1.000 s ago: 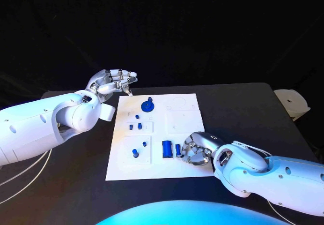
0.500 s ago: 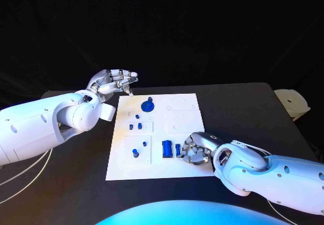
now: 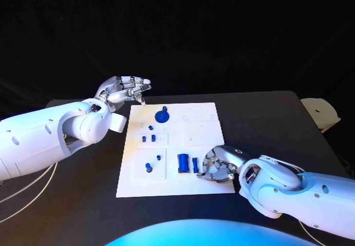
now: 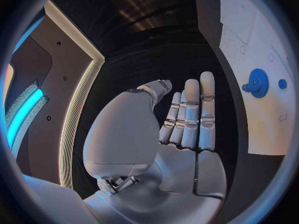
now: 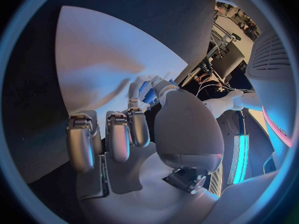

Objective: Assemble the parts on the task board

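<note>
Right hand (image 3: pixel 216 166) raised over the task board (image 3: pixel 199 128), left hand (image 3: pixel 124 88) raised off it.

The right hand's fingers curl clear of a slim blue part (image 3: pixel 195 164) near the board's near right edge. The left hand hovers beyond the far left corner, fingers loosely spread, holding nothing. A blue gear (image 3: pixel 162 116) sits toward the far side.

Black table (image 3: pixel 266 118), white task board (image 3: pixel 199 136) lying flat at its middle
</note>
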Robot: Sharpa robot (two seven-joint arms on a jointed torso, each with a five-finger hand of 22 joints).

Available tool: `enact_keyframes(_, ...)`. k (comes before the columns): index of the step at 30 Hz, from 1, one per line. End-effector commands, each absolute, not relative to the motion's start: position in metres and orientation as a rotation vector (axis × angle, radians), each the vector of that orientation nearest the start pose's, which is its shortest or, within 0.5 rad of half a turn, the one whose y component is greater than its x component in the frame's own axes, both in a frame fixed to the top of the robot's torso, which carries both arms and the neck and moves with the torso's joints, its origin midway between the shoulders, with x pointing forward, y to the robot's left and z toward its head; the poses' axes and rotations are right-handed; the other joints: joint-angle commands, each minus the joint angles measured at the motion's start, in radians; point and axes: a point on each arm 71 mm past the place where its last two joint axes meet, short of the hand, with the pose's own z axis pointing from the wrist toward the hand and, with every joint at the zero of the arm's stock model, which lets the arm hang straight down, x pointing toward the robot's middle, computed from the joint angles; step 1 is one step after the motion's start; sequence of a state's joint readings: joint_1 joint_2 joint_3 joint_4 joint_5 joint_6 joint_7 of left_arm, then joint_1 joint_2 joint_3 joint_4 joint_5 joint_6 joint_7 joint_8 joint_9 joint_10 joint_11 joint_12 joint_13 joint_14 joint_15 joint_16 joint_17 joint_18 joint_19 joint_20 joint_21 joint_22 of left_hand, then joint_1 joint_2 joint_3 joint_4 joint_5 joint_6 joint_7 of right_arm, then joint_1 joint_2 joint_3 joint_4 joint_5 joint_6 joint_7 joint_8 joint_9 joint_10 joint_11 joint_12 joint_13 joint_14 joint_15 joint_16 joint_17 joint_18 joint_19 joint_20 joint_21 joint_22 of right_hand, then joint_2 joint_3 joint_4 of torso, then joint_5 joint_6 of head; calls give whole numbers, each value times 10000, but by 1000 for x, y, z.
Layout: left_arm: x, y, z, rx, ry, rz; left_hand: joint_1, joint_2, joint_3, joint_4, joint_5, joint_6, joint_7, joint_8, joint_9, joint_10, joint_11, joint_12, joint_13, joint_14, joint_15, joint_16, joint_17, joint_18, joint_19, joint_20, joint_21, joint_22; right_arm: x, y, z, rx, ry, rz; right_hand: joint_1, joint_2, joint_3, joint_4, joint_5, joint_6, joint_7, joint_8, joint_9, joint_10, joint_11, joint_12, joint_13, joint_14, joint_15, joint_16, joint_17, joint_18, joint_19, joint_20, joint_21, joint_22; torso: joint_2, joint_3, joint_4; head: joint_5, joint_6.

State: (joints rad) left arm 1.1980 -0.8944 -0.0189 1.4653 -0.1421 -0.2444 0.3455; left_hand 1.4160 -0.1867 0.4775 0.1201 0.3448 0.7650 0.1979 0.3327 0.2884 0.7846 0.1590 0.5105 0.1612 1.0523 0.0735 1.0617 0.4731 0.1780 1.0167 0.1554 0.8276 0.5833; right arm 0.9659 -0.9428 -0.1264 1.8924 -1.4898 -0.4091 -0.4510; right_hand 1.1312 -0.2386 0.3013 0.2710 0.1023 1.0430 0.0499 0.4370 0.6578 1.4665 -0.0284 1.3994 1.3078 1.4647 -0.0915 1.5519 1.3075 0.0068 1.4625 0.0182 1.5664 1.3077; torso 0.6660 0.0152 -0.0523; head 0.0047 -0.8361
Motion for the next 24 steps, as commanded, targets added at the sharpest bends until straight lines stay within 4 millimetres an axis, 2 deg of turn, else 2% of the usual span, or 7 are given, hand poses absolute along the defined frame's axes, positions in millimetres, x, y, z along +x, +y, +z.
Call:
enact_keyframes(1,500,247,-174,-9861,14650,-14740,-68,13,59,-14,23,-53,314,44,-15,-67,23,45,-9,-100,2,69,-12,65,-84,3,45,9,347,-164,-260,310,18980,7261,247,56,-288,78,50,-195,34,-112,-37,316,78,-181,1671,932,78,-78,2024,-68,1083,42,44,2631,-24,-14,-16,-1,29)
enact_keyframes(10,502,249,-177,-9868,14539,-14677,-131,8,62,8,4,-69,316,72,-18,-90,28,80,-13,-122,13,80,-25,62,-104,14,41,8,371,-183,-224,1551,17114,9190,971,471,-878,135,443,-763,303,-571,-260,-87,310,-999,1246,821,272,-319,1556,135,796,207,-991,2346,-179,-80,-76,-56,246)
enact_keyframes(13,503,248,-180,-9937,14402,-14692,-214,7,49,49,-8,-58,301,116,-15,-63,17,141,-7,-137,16,95,-36,62,-123,26,24,-1,395,-196,-217,2890,16649,9831,1551,636,-717,16,775,-1032,447,-841,-384,-912,435,-2678,358,545,360,-881,580,526,173,292,-3105,1733,-326,-143,-122,-68,437)
enact_keyframes(16,505,247,-187,-10192,14078,-14703,-418,-27,-28,168,-40,-1,233,229,-4,105,-42,318,16,-198,-5,90,-80,70,-172,33,-65,-56,422,-211,-218,4864,16504,10396,2453,858,-192,-249,758,-1417,686,-1126,-470,-2770,640,-6445,-1914,-310,511,-2586,-1780,1124,-988,460,-6863,393,-487,-194,-128,-9,749)
enact_keyframes(19,507,249,-197,-10625,13694,-14686,-502,-39,-62,239,-55,111,140,371,14,410,-134,479,21,-278,-62,16,-160,75,-211,-2,-200,-144,445,-219,-219,6337,16228,10919,2837,887,283,-371,590,-1471,757,-1232,-493,-3436,664,-8161,-3391,-751,574,-3781,-3149,1422,-1475,522,-9193,-710,-646,-160,-136,76,998)
enact_keyframes(21,510,251,-203,-10980,13381,-14614,-544,-49,-67,306,-68,148,87,462,10,689,-195,526,-20,-478,-95,-282,-334,70,-333,-26,-459,-301,461,-222,-219,7104,15887,11311,2840,741,606,-330,430,-1707,925,-1540,-717,-3664,811,-8913,-4320,-1645,737,-5707,-5131,1751,-2248,654,-12025,-2164,-713,-139,-163,93,1289)
enact_keyframes(24,516,254,-210,-11470,12920,-14508,-571,-71,-80,431,-91,177,31,596,-12,1038,-251,375,-186,-708,-103,-1095,-766,68,-518,-23,-1105,-716,486,-224,-220,8010,15256,11798,2731,606,1145,-304,301,-1613,1151,-1828,-1051,-3796,1021,-10459,-6316,-2513,967,-7917,-6497,1743,-2584,895,-13368,-3556,-863,-159,-204,61,1573)
